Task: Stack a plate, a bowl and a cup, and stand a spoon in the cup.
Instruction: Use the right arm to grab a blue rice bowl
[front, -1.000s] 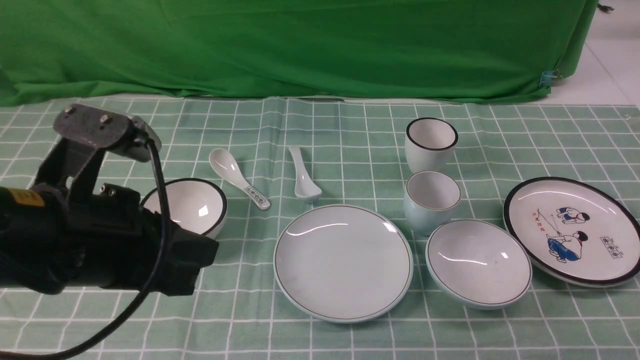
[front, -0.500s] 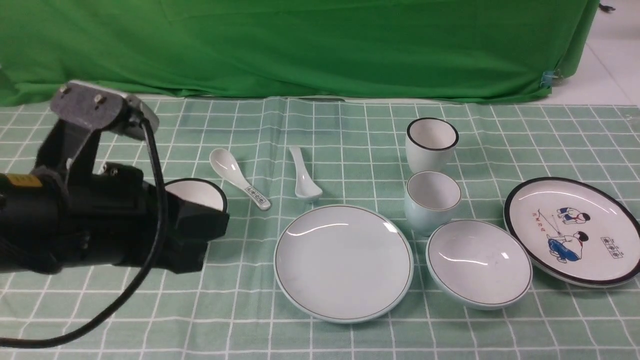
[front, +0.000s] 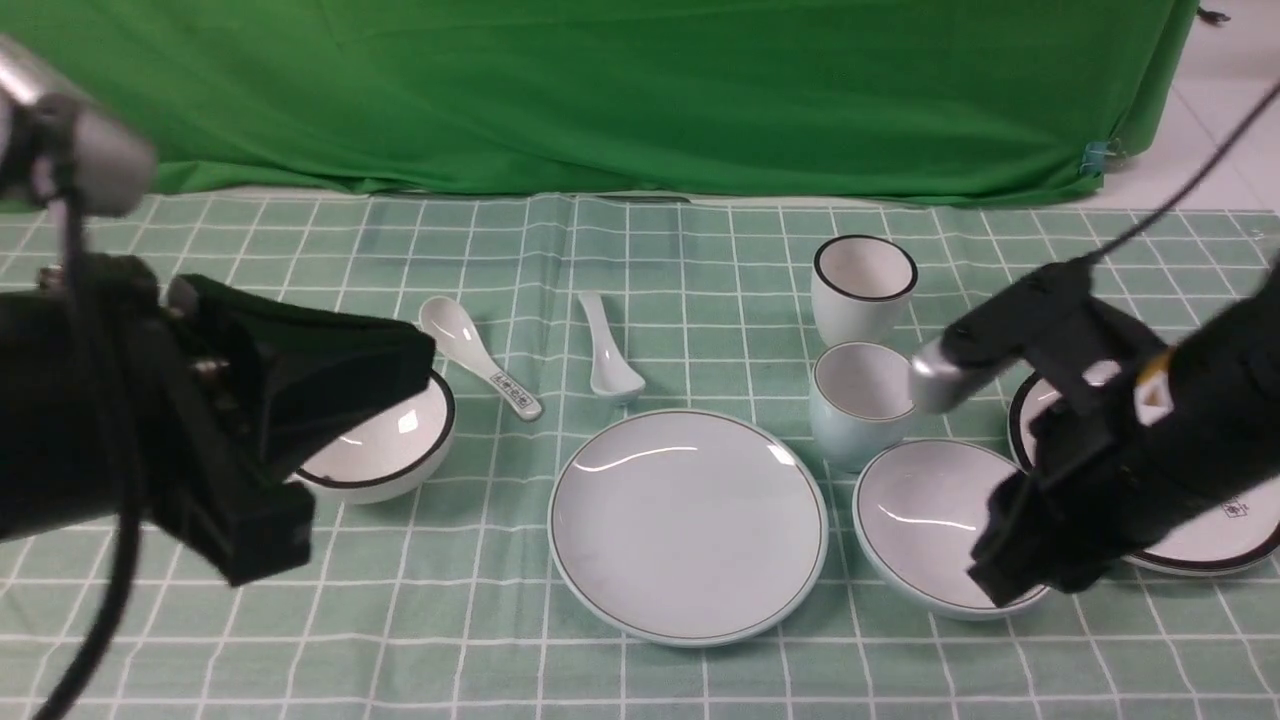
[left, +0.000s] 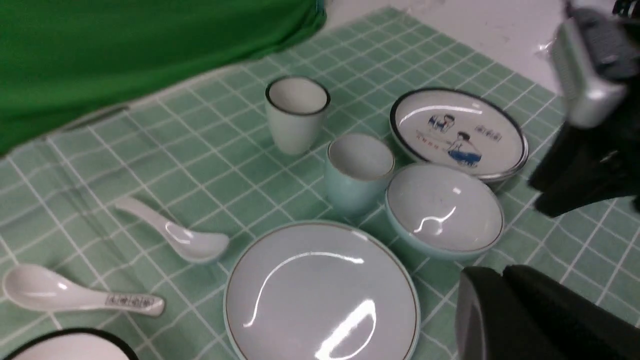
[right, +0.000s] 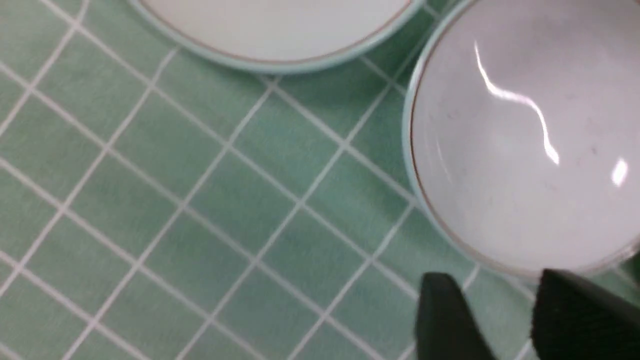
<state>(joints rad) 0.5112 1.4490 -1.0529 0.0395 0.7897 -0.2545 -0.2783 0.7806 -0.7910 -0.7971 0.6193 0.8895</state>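
Your right gripper, jaws apart and empty, has come in over the bowl, which sits right of the plate, so straddle its rim squarely before closing, your left gripper shut.

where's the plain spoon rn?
Front view: plain spoon lies on the cloth left of center, just beyond the plain plate, with the printed spoon to its left.

plain spoon behind plate, cup crowding bowl
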